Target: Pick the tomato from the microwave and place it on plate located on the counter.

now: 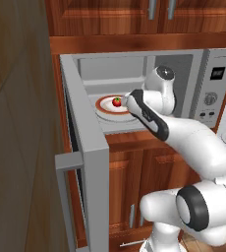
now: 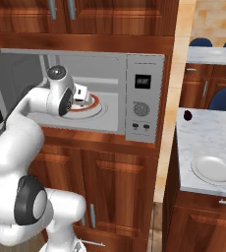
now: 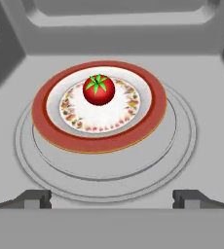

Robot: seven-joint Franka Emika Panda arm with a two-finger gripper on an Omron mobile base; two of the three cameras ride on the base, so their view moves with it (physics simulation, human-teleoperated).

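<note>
Tomato (image 3: 99, 90) sat stem-up on a red-rimmed plate (image 3: 148, 116) inside the microwave (image 1: 134, 64), whose door (image 1: 88, 147) stood swung wide. The gripper (image 3: 112, 198) hung at the cavity mouth, its jaws apart and empty, the fruit ahead of them — slightly left of centre. Doing this well would mean advancing low and level, centring on the tomato, then closing gently on its glossy skin. The pale plate (image 2: 214, 169) waited on the counter (image 2: 208, 130). No legible writing appeared — the display was dark.

Tomato (image 3: 99, 90) on dish (image 3: 50, 126) inside microwave (image 1: 203, 64)
</note>
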